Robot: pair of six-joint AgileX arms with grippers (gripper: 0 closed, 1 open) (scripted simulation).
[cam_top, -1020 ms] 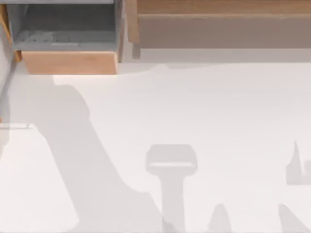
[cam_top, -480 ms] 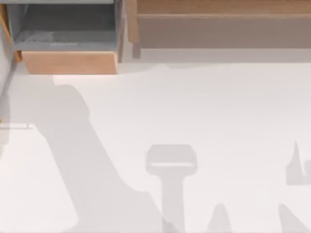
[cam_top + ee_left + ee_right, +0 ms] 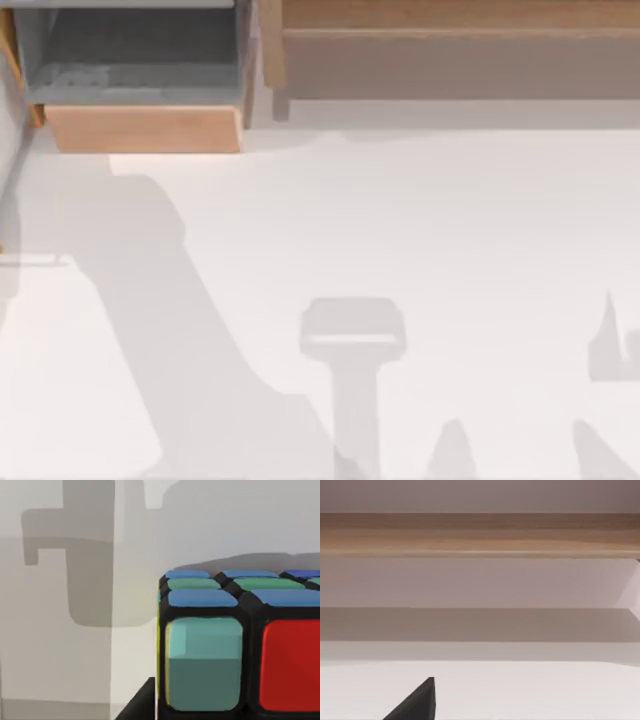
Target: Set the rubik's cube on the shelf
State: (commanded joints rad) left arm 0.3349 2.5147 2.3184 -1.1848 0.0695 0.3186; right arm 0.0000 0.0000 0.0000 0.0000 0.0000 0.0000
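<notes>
Black grid lines frame the rubik's cube, which sits close before the left wrist camera; a dark left finger edge shows just beside its lower corner, contact and spread not discernible. Farther off, the light-wood shelf spans the table's far right.

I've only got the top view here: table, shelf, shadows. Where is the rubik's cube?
Observer: Close in front of the left wrist camera. The rubik's cube sits there against a grey backdrop.
Operator: Which colours face that camera?
Observer: A teal square and a red one. The side above them is blue and green.
Operator: What does the right wrist camera see?
Observer: The shelf, with its light-wood ledge running across, beyond the white table.
</notes>
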